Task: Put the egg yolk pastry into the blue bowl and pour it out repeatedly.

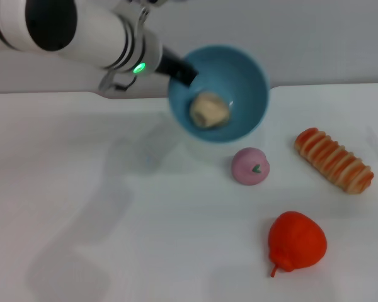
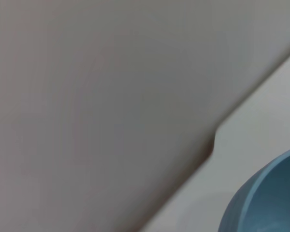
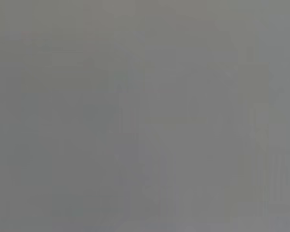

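Observation:
The blue bowl [image 1: 239, 78] hangs above the white table at the back centre, tipped so its opening faces me. Inside it, against the lower wall, lies the pale beige egg yolk pastry [image 1: 208, 109]. My left gripper [image 1: 184, 71] reaches in from the upper left and is shut on the bowl's rim with dark fingers. The left wrist view shows only a curved piece of the blue bowl [image 2: 266, 198] against the wall and table edge. The right gripper is out of view, and its wrist view shows only plain grey.
Just in front of the bowl a pink ball with a green mark [image 1: 251, 166] rests on the table [image 1: 113, 220]. A striped orange-and-cream bread roll [image 1: 333, 159] lies at the right. Toward the front right sits a red pear-shaped fruit [image 1: 296, 242].

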Robot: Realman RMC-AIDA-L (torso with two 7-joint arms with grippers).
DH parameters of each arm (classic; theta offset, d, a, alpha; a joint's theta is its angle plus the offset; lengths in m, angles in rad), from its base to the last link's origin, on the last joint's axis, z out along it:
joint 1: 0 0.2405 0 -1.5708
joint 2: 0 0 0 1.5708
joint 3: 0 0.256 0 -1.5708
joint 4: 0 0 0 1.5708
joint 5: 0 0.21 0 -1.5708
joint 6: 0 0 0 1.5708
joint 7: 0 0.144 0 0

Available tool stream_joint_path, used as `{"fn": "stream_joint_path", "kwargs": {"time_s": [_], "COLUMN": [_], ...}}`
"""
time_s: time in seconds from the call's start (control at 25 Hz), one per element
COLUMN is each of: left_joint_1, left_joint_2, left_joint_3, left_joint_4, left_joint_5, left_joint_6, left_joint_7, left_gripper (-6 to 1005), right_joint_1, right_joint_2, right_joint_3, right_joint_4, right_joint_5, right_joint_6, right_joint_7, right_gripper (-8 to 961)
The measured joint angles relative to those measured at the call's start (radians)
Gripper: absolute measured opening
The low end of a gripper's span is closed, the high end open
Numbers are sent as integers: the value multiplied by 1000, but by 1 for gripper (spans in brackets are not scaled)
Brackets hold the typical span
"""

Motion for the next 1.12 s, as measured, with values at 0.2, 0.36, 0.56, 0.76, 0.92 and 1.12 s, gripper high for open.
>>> {"fn": "stream_joint_path", "kwargs": {"time_s": [0.2,0.36,0.56,0.76,0.92,1.12], "left_joint_1": [-2,3,-29,-51,-58,-74], "left_joint_2": [0,-4,-3,-3,-5,-6], "left_joint_3": [59,122,141,166,178,192], "left_joint_4": [-99,-160,-177,-209,-240,-246], "left_joint_5": [15,63,77,101,158,182], "left_joint_6": [95,192,240,280,300,311], "left_joint_7": [0,-5,0,1,-5,-2], "left_gripper": [0,-1,-1,-1,-1,0], "right_joint_1": [-9,-26,-31,-40,-40,-41], "right_joint_2": [-2,-3,-3,0,-2,-2], "right_joint_3": [7,7,6,7,7,7], "right_joint_4": [129,229,269,291,310,317], "right_joint_5": [162,312,345,352,362,362], "right_joint_6": [-98,-204,-231,-260,-276,-277], "right_joint_7": [-142,-249,-288,-299,-300,-301], "right_gripper": [564,562,560,557,555,553]}}
